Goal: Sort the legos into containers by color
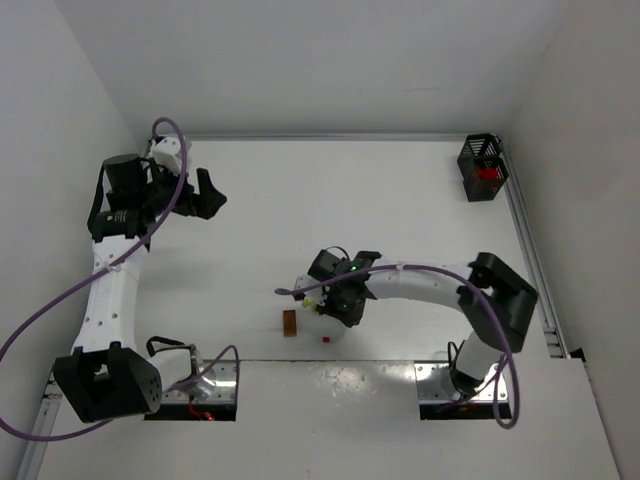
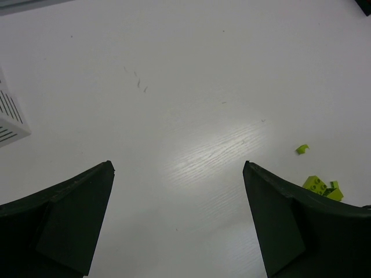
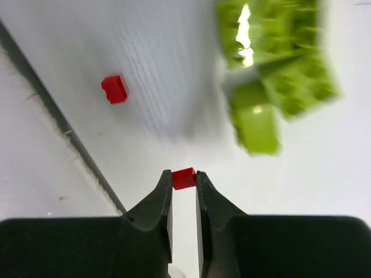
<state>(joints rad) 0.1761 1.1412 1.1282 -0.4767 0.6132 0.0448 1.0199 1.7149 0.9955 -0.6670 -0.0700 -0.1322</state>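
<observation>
**Desk** (image 1: 300,200): white; it carries everything I list here.

**Right arm** (image 1: 430,285): reaches over the near middle of the desk.

**Left arm** (image 1: 110,290): up at the far left.

**Black container** (image 1: 482,168): far right corner, red showing inside. I read it as the bin for red.

**White container** (image 2: 8,116): 1 corner only, at the left edge of the left wrist view.

**Left fingers** (image 2: 81,202): spread wide, holding nothing, over bare desk.

**Right fingers** (image 3: 167,197): closed to a narrow gap on 1 red brick (image 3: 184,178), pinched at the very tips. I cannot tell whether it is off the desk.

**Lime bricks** (image 3: 272,63): a cluster near the held brick.

**Orange brick** (image 1: 290,323): 1, near the right fingers.

**Loose red brick** (image 3: 114,89): 1, apart, by the near seam.

**Step in hand:** the grasp on red. Next I would lift clear of the lime bricks, carry it to the black container, well apart, and release over its open top. The hold is shallow, so I would move gently.
</observation>
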